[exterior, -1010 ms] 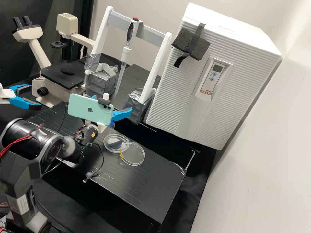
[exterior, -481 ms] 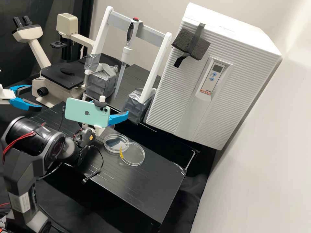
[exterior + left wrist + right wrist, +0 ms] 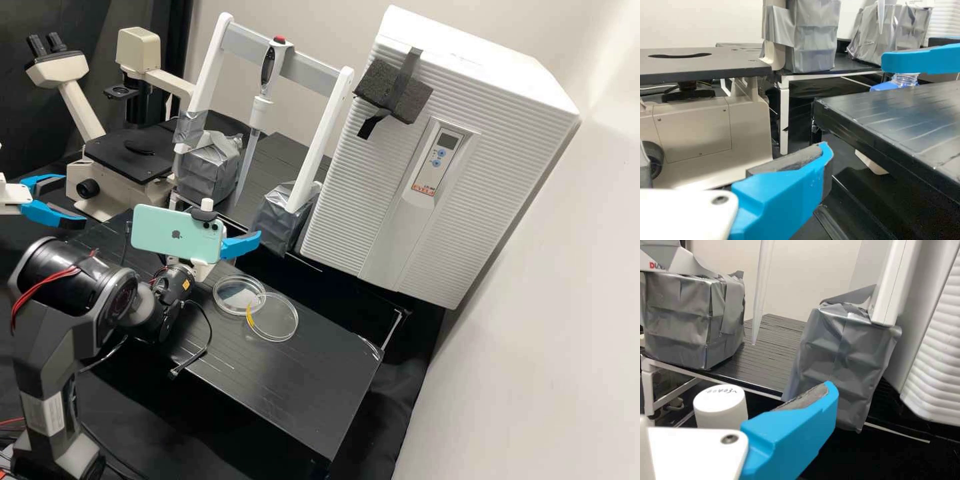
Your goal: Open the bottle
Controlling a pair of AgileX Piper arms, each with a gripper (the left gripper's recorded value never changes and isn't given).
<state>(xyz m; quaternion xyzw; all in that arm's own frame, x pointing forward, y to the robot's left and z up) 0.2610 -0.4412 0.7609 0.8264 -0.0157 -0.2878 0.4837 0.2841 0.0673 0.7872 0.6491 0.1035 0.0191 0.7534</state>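
Blue-fingered, the right gripper [image 3: 903,73] has its jaws wide open around the bottle [image 3: 904,80], one finger on either side of the clear body. The bottle's white cap [image 3: 720,406] is on and points upward. In the high view that cap is hidden behind a mint-green phone [image 3: 175,233] fixed to the same wrist. It sits at about ten o'clock from two petri dishes [image 3: 238,295], which lie touching on the black platform [image 3: 300,373].

The left gripper [image 3: 67,198] is at the nine o'clock edge of the high view, just beside the base of a microscope [image 3: 113,160]. Its jaws are released and spread with nothing between them, well apart from the bottle.

At twelve o'clock from the bottle a pipette [image 3: 257,113] hangs tip down from a white stand [image 3: 320,127], whose feet are wrapped in grey tape [image 3: 207,163]. A white ribbed cabinet [image 3: 440,153] stands at three o'clock.
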